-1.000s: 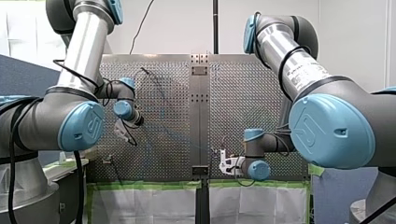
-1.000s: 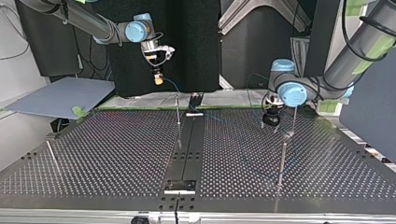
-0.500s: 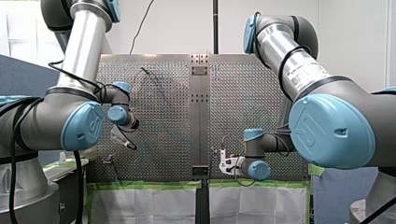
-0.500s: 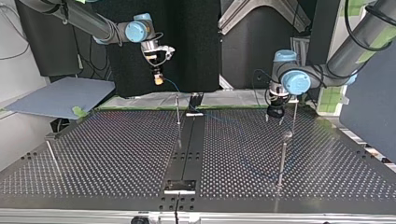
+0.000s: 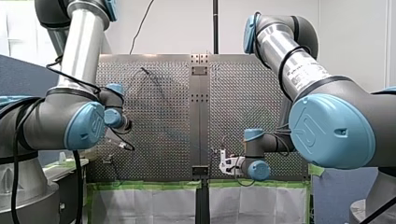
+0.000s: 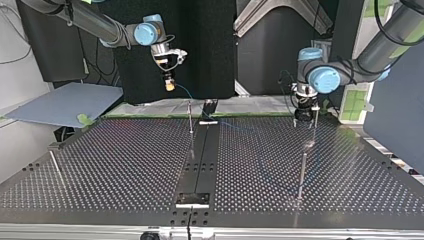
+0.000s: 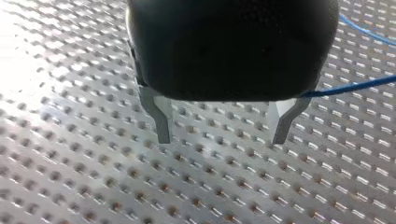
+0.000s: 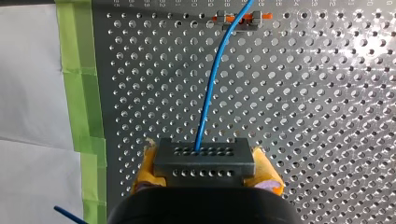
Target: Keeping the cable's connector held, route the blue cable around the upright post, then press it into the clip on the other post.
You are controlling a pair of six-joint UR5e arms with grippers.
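My right gripper [image 8: 205,176] is shut on a dark connector block [image 8: 204,156], held between its yellow pads. The blue cable [image 8: 212,88] leaves the block and runs ahead to a grey and orange clip [image 8: 238,19]. In the top view this gripper [image 6: 170,86] hangs above the table's far edge, with the cable [image 6: 183,90] trailing from it. My left gripper [image 7: 223,139] is open and holds nothing, its metal fingers [image 7: 162,123] just above the perforated table. A stretch of blue cable [image 7: 355,86] passes beside it. It stands by a thin upright post [image 6: 314,124] in the top view.
More upright posts rise from the table: one near the middle rail [image 6: 190,118], one with a rounded head [image 6: 302,167] toward the top view's right, one at the left [image 6: 55,166]. Green tape [image 8: 86,112] edges the plate. A grey board [image 6: 65,102] lies off the table.
My left gripper has moved toward the top view's right and far edge, staying open. My right gripper has kept still with the connector.
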